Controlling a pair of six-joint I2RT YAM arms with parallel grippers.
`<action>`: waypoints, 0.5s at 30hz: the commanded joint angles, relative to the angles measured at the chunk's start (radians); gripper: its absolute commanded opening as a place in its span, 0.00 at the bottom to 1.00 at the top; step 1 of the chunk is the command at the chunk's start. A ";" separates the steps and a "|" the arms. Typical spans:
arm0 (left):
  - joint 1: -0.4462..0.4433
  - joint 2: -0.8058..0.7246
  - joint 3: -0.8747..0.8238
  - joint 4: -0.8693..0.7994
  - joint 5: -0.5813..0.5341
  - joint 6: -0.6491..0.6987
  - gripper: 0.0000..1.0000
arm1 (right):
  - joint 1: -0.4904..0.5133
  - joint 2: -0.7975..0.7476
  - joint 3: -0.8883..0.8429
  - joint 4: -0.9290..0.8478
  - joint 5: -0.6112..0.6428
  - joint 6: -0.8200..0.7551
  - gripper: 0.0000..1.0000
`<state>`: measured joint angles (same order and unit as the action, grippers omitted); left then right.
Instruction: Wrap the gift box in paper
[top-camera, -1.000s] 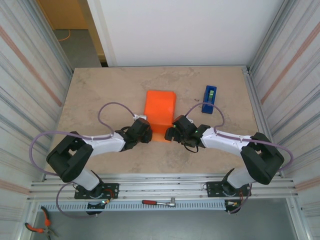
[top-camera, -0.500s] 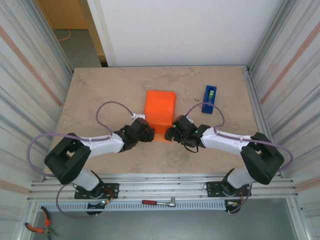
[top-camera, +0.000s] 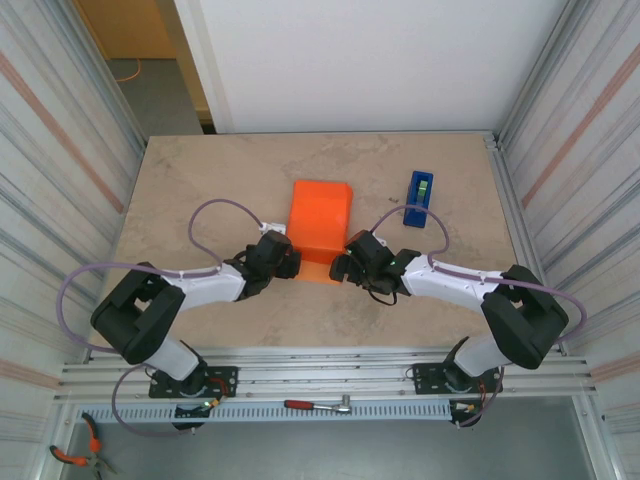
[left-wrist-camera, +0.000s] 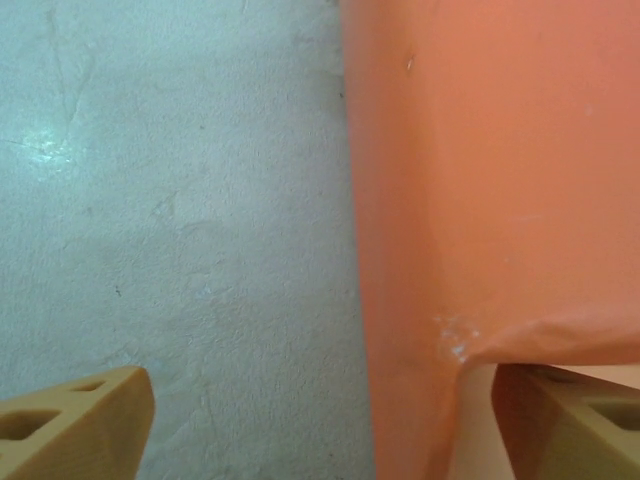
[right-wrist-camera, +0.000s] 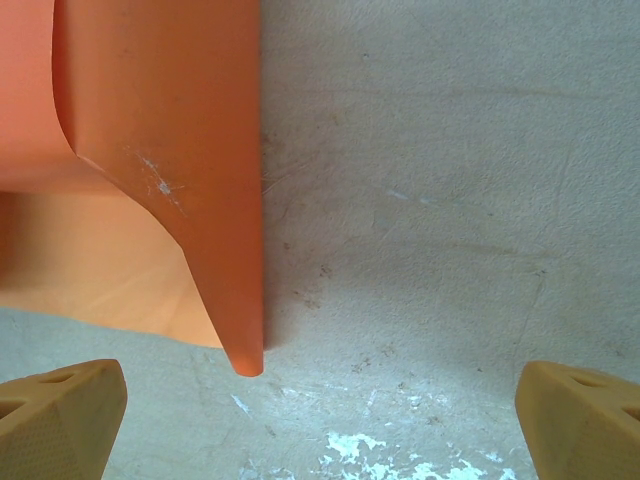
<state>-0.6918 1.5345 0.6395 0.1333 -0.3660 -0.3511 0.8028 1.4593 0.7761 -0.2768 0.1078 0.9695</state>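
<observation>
The orange paper lies folded into a block shape at the table's middle, and the gift box is hidden under it. My left gripper sits low at the paper's near-left corner. In the left wrist view the gripper is open, and the paper's left edge runs between its fingers. My right gripper is at the near-right corner. Seen from the right wrist, this gripper is open and a folded paper tip points down between its fingers, untouched.
A blue tape dispenser stands upright to the right of the paper. The stone-look table has metal walls on both sides. A wrench and pliers lie below the arm bases.
My left gripper has slid a little left and farther away along the paper's near-left corner. The paper's near flap has shifted slightly. The right arm has not moved.
</observation>
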 joint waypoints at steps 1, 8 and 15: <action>0.003 0.020 0.023 0.043 0.021 0.067 0.83 | -0.008 -0.025 -0.012 -0.014 0.010 0.026 0.98; 0.004 0.025 -0.010 0.125 0.085 0.089 0.56 | -0.009 -0.030 -0.017 -0.014 0.009 0.026 0.98; 0.004 0.065 0.010 0.113 0.129 0.082 0.38 | -0.010 -0.029 -0.015 -0.020 0.010 0.028 0.98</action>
<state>-0.6910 1.5826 0.6392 0.2359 -0.2653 -0.2771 0.8024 1.4559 0.7753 -0.2775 0.1078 0.9695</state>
